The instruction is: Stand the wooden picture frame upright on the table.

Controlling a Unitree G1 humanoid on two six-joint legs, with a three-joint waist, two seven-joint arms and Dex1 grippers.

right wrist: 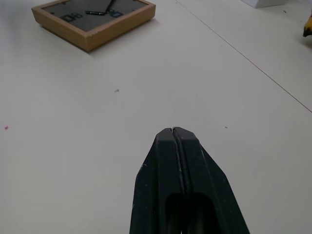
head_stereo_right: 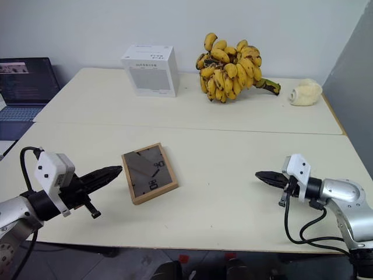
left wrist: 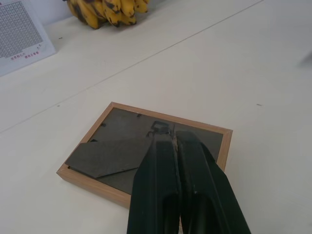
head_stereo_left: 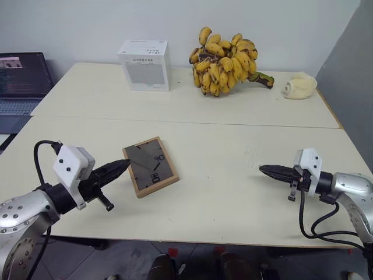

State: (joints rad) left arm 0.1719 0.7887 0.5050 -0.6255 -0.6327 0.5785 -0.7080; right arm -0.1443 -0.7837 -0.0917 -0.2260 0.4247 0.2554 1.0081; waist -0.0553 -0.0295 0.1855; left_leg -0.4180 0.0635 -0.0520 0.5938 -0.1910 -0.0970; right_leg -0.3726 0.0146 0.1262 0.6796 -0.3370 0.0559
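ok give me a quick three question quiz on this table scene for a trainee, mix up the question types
1. True or false: the wooden picture frame already stands upright on the table.
2. Which lies nearer the frame? A) the left hand B) the right hand
3. Fill in: at the far edge, the white box sits beside a bunch of ____.

Key
1. False: it lies flat, dark grey back up, its stand folded.
2. A: the shut left hand points at the frame's near edge, while the shut right hand hovers apart over bare tabletop.
3. bananas
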